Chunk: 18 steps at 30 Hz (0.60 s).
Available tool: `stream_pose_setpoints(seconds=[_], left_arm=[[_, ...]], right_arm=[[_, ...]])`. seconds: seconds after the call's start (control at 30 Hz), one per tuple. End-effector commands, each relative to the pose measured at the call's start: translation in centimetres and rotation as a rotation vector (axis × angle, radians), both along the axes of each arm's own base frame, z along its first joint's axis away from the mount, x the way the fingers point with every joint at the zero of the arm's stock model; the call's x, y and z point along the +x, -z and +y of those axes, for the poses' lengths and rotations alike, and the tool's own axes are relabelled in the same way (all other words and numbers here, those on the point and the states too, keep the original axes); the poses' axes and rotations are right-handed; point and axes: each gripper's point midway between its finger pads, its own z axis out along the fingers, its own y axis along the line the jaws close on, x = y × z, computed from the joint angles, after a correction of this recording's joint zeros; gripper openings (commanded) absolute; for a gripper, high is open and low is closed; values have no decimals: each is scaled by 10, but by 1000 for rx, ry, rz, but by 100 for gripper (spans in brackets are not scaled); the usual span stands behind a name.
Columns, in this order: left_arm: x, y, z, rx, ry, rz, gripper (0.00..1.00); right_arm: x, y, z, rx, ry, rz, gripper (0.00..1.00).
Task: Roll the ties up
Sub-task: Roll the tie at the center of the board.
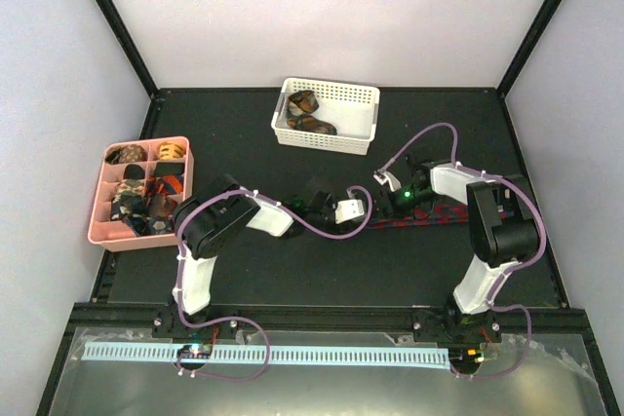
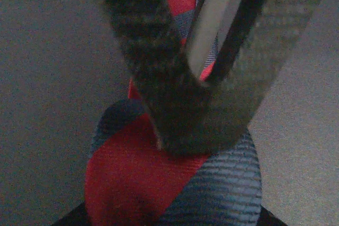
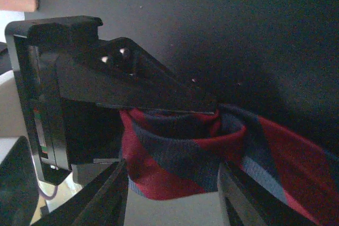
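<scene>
A red and dark blue striped tie (image 1: 429, 216) lies flat across the black mat, its left end rolled into a small coil (image 3: 180, 157). My left gripper (image 1: 369, 215) is shut on that coil; in the left wrist view its fingers meet over the red and grey fabric (image 2: 127, 183) at the gripper's tip (image 2: 198, 130). My right gripper (image 1: 388, 204) faces it from the right. Its fingers (image 3: 108, 197) stand open on either side of the coil (image 3: 172, 199), and the left gripper's black body (image 3: 106, 83) reaches over the coil's top.
A pink compartment tray (image 1: 97, 231) at the left holds several rolled ties (image 1: 127, 155). A white basket (image 1: 322, 138) at the back holds more ties (image 1: 310, 114). Purple cables (image 1: 302, 221) loop beside both arms. Black frame posts stand at the mat's corners.
</scene>
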Motion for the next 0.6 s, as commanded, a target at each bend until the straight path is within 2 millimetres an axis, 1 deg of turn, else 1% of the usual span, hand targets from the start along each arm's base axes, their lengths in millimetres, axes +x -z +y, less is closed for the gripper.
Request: stream_pose_setpoints(seconds=[0.0, 0.03, 0.1, 0.13, 0.17, 0.2, 0.23, 0.27, 0.3, 0.37, 0.47, 0.53, 0.57], left_arm=[[-22, 59, 38, 232, -11, 117, 31], [-23, 59, 38, 234, -9, 116, 31], [-23, 60, 38, 235, -5, 116, 31], [-23, 60, 38, 235, -3, 115, 31], [-23, 59, 38, 235, -4, 113, 31], [-22, 59, 38, 232, -7, 113, 32], [-21, 58, 38, 228, -14, 114, 36], [-19, 54, 36, 211, -21, 111, 41], [-17, 48, 35, 188, -27, 106, 49], [-12, 33, 32, 122, -39, 97, 66], [2, 5, 26, 37, -75, 59, 84], [9, -19, 24, -37, -88, 28, 98], [10, -31, 25, -76, -94, 12, 99]], right_arm=[[9, -5, 12, 22, -6, -15, 42], [10, -1, 10, 5, -1, -17, 37], [11, 6, 6, -29, 2, -19, 18], [11, 9, 4, -44, 0, -18, 8], [9, 12, 2, -60, 0, -13, 3], [9, 16, -2, -81, 7, -8, 2], [9, 20, -6, -99, 16, -3, 2], [8, 24, -11, -120, 25, 5, 2], [8, 29, -16, -137, 34, 14, 2], [5, 37, -25, -175, 43, 39, 2], [2, 43, -34, -226, 43, 35, 2], [3, 44, -37, -250, 48, 22, 2], [5, 45, -39, -263, 50, 14, 2]])
